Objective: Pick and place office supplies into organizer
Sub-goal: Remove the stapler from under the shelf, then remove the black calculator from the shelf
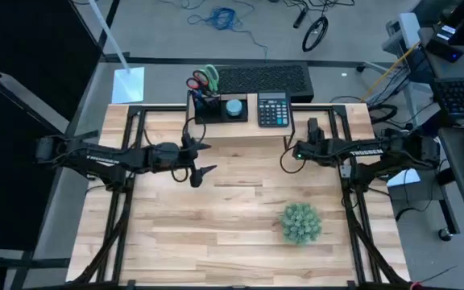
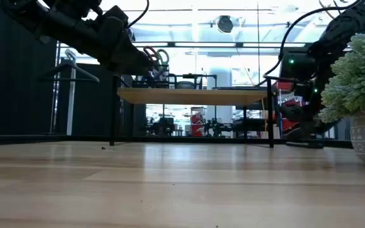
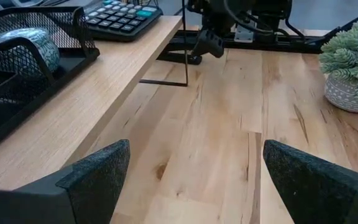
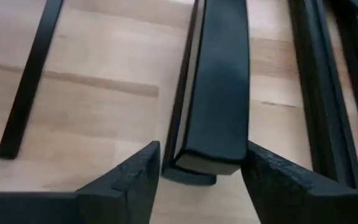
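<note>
The wooden table (image 1: 240, 234) filled most of the high view; along its far edge stood the light wooden riser shelf (image 1: 240, 129) on black legs, and on that shelf sat the organizer (image 1: 216, 109), a black mesh tray, just beside the black calculator (image 1: 272, 108); the fuzzy green plant (image 1: 301, 223) stood in its pot on the table's near right part, well apart from both arms. The left gripper (image 1: 196, 159) hung over the table just in front of the shelf, below the organizer in the high view, its fingers (image 3: 98, 174) spread wide with nothing between them; the right gripper (image 1: 312, 129) was by the shelf's right end, its fingers (image 4: 129, 177) apart on either side of a black stapler, not seen pressing it. In the organizer's cup stood the red-handled scissors (image 1: 195, 83) and green-handled scissors (image 1: 210, 76), handles up; a round teal tin lay in the next compartment.
</note>
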